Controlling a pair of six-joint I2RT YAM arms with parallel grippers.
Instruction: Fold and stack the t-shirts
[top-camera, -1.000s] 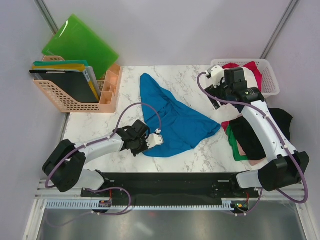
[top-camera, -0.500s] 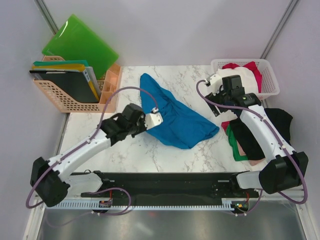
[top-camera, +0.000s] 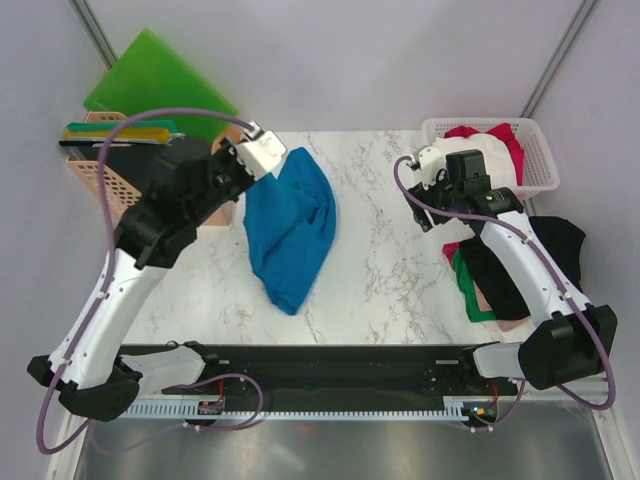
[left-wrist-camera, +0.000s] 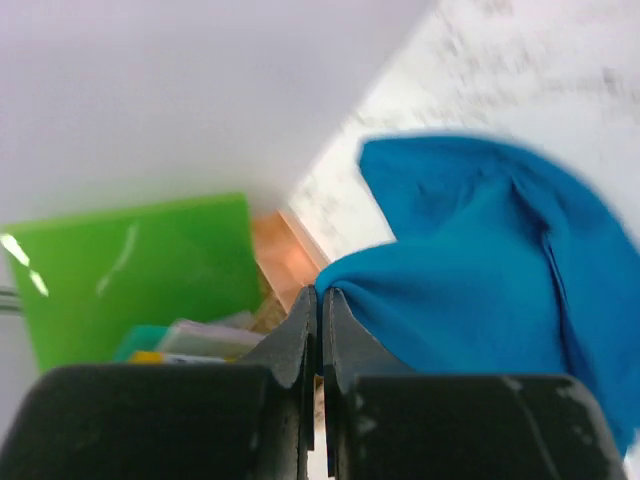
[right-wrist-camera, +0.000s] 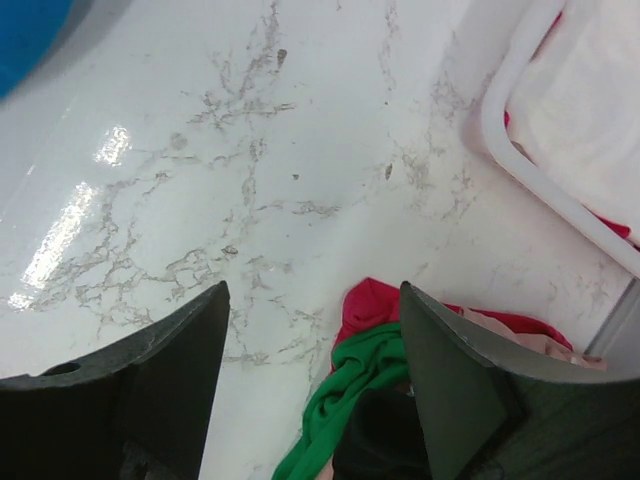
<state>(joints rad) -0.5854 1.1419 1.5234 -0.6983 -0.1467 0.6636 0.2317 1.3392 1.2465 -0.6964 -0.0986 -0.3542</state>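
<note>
The bright blue t-shirt (top-camera: 290, 225) hangs from my left gripper (top-camera: 272, 160), lifted at the back left of the marble table, its lower end trailing on the table. In the left wrist view the jaws are shut on a fold of the blue t-shirt (left-wrist-camera: 480, 270), gripper (left-wrist-camera: 321, 296). My right gripper (top-camera: 428, 205) is open and empty above the table right of centre; in the right wrist view it (right-wrist-camera: 313, 300) hovers over bare marble beside a pile of red (right-wrist-camera: 375, 300), green (right-wrist-camera: 350, 385) and black shirts. That pile (top-camera: 500, 275) lies at the table's right edge.
A white lattice basket (top-camera: 535, 150) with white and red cloth stands at the back right. An orange file rack (top-camera: 120, 195) with folders and a green plastic folder (top-camera: 150, 85) stand at the back left, close to my left gripper.
My left gripper has risen and swung from the front left to the back left, pulling the blue t-shirt up and leftward off the table. The right arm has hardly moved.
</note>
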